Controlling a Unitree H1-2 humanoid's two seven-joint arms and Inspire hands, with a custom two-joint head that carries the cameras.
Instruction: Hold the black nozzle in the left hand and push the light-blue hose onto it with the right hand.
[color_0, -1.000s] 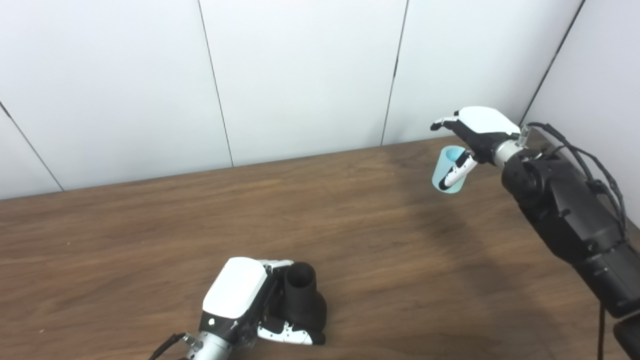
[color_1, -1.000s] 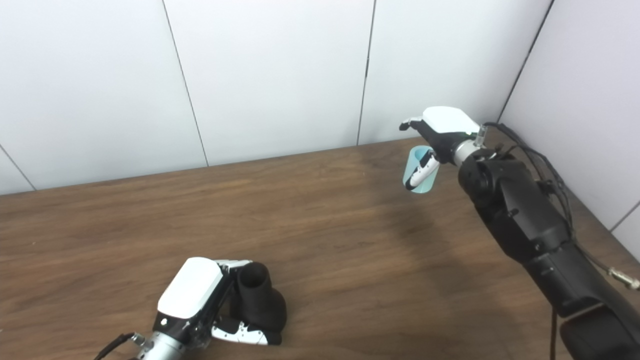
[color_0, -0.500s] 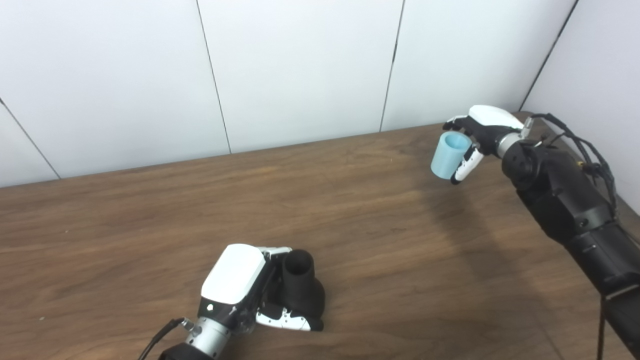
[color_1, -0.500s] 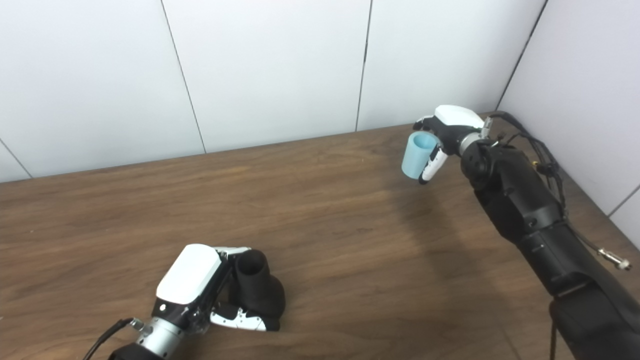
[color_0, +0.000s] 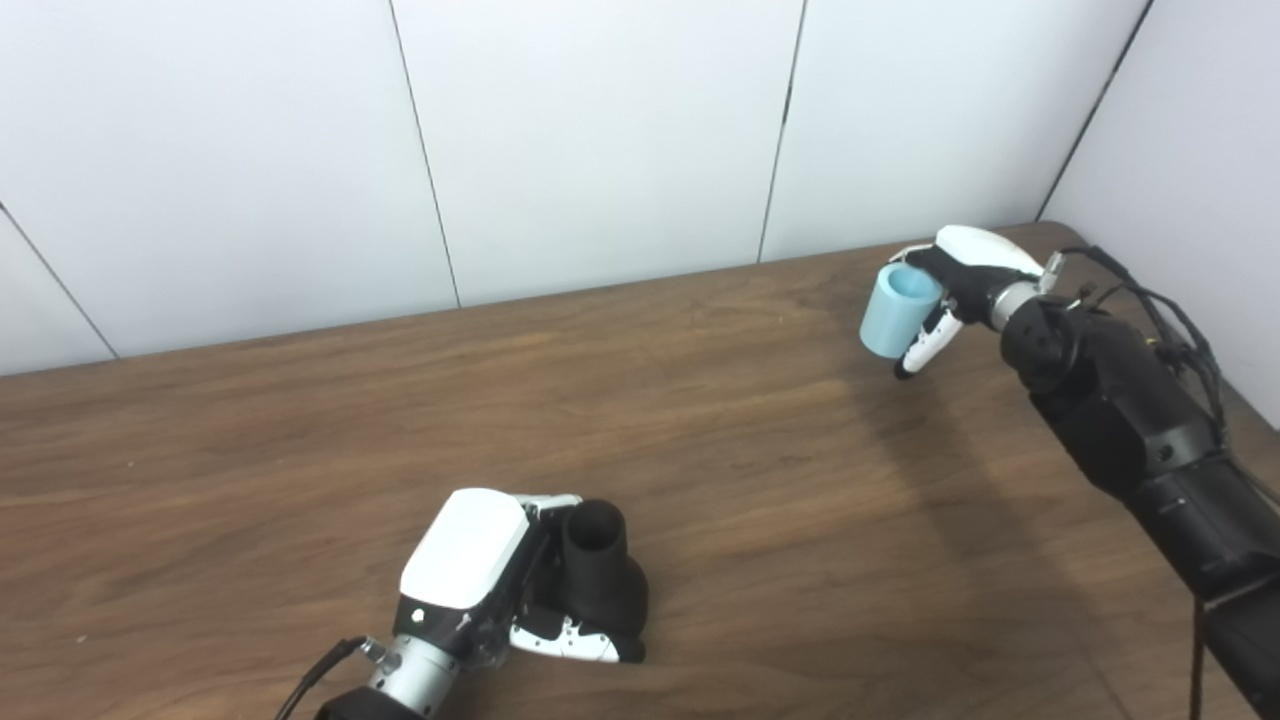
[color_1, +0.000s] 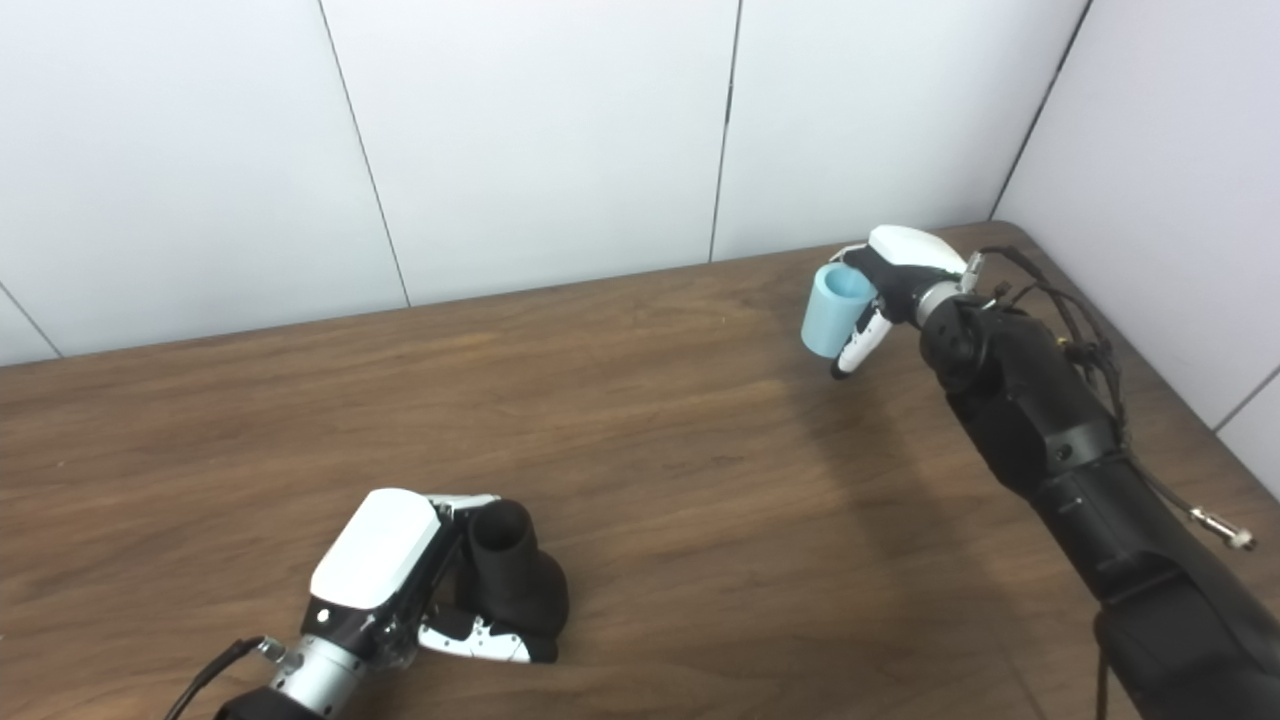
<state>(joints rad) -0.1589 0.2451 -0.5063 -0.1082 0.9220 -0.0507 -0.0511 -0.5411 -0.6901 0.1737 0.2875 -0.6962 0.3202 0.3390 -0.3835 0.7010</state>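
The left hand (color_0: 480, 570) is gripping the black nozzle (color_0: 600, 580) near the front edge of the wooden table (color_0: 300, 450), its open mouth facing up. The right hand (color_0: 955, 285) is clasping the light-blue hose (color_0: 897, 312) (a short piece, tilted) above the table's far right corner, well apart from the nozzle.

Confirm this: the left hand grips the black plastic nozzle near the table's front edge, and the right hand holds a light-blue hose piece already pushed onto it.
Not right. The light-blue hose piece is in the right hand, far from the black plastic nozzle gripped by the left hand; nothing is joined, as the left eye view shows.
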